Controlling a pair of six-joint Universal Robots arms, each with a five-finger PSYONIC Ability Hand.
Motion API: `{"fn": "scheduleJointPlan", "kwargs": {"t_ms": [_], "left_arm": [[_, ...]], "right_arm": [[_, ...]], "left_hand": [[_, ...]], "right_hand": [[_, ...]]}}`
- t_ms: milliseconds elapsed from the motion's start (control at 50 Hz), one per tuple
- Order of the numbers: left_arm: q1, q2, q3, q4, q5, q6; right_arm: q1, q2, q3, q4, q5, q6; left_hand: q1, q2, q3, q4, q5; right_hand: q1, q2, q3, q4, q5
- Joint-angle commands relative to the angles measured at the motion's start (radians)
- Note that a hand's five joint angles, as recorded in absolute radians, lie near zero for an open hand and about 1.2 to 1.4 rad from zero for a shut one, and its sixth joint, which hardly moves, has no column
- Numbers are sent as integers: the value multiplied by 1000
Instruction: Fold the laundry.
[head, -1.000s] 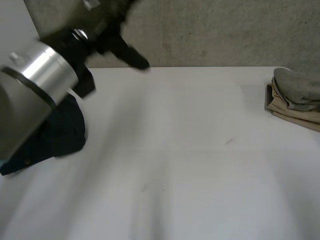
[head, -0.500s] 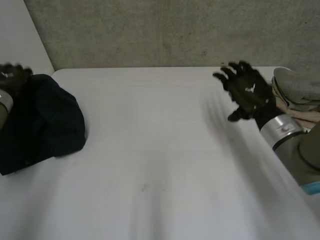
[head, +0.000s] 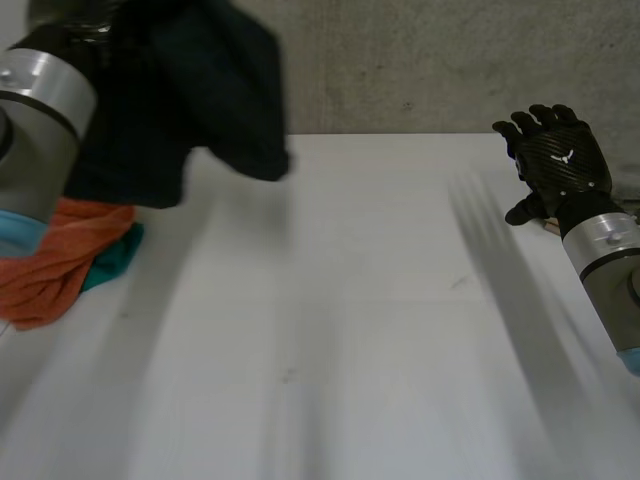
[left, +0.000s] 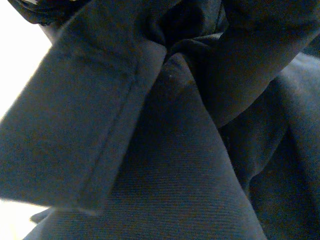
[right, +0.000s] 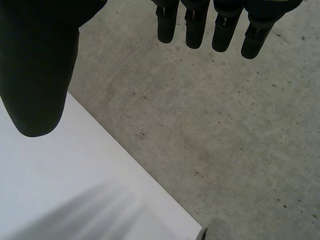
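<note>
The dark navy fabric garment (head: 205, 85) hangs from the left arm (head: 40, 95) above the white table (head: 350, 330). It seems to cover the left hand, which grips it. The right hand (head: 555, 165) hovers at the table's right side, its fingers (right: 200, 25) released and holding nothing. A crumpled orange cloth (head: 60, 250) lies under the left arm.

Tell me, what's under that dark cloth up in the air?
An orange cloth lies on the white table below the dark cloth, a teal cloth peeking out beside it. The left arm hides part of the orange one.
</note>
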Motion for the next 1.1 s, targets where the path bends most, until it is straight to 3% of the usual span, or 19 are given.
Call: {"fn": "scheduleJointPlan", "kwargs": {"t_ms": [20,180,240,260,280,340,460,540,580,640,720,860,920,960,980,1000,1040,1100], "left_arm": [[-208,-97,-20,-71,-66,-55],[-341,-350,-45,-174,-135,-55],[-364,-373,-63,-231,-143,-60],[-367,-366,-75,-264,-148,-60],[-367,-355,-82,-280,-151,-60],[-335,-276,-105,-291,-170,-55],[-220,-120,-151,-219,-155,-55],[-136,-68,-169,-173,-39,-49],[-85,-63,-172,-171,67,-40],[-32,-86,-166,-183,211,-20],[8,-172,-145,-212,317,10],[-11,-361,-99,-304,331,139],[-30,-407,-89,-341,328,182],[-53,-428,-80,-377,323,208],[-61,-432,-77,-387,320,210],[-74,-430,-71,-404,314,210],[-85,-418,-63,-412,300,205],[-91,-354,-53,-429,241,183]], "right_arm": [[-13,-12,-11,44,12,9],[-25,2,-48,117,14,34],[-23,19,-66,154,18,32],[-22,25,-72,170,20,31],[-20,31,-84,209,26,28],[-14,36,-107,298,38,34],[24,39,-189,629,61,119],[64,37,-209,788,78,294],[84,36,-200,823,90,378],[136,34,-154,834,112,521],[211,40,-86,802,125,632],[357,114,-48,693,194,768],[397,141,-64,673,237,805],[414,152,-77,673,262,819],[426,157,-89,668,292,827],[429,157,-92,665,305,827],[425,149,-112,639,335,816],[414,125,-141,595,340,763]], "left_hand": [[322,215,216,192,332],[322,215,216,192,332],[-110,-218,-216,-240,-101],[-513,-621,-619,-643,-504],[-680,-787,-786,-810,-671],[-900,-1007,-1005,-1030,-890],[-900,-1007,-1005,-1030,-890],[-900,-1007,-1005,-1030,-890],[-900,-1007,-1005,-1030,-890],[-900,-1007,-1005,-1030,-890],[-900,-1007,-1005,-1030,-890],[-900,-1007,-1005,-1030,-890],[-627,-734,-733,-757,-617],[-266,-374,-372,-396,-257],[-93,-201,-199,-223,-84],[263,156,157,133,272],[322,215,216,192,332],[322,215,216,192,332]], "right_hand": [[-76,-38,-33,-37,-49],[-76,-38,-33,-37,-49],[-76,-38,-33,-37,-49],[-76,-38,-33,-37,-49],[-76,-38,-33,-37,-49],[-76,-38,-33,-37,-49],[-76,-38,-33,-37,-49],[-76,-38,-33,-37,-49],[-76,-38,-33,-37,-49],[-76,-38,-33,-37,-49],[-76,-38,-33,-37,-49],[-76,-38,-33,-37,-49],[9,47,52,48,36],[149,187,192,188,177],[458,496,501,497,485],[674,711,716,712,701],[1144,1182,1187,1183,1171],[1146,1184,1189,1185,1173]]}}
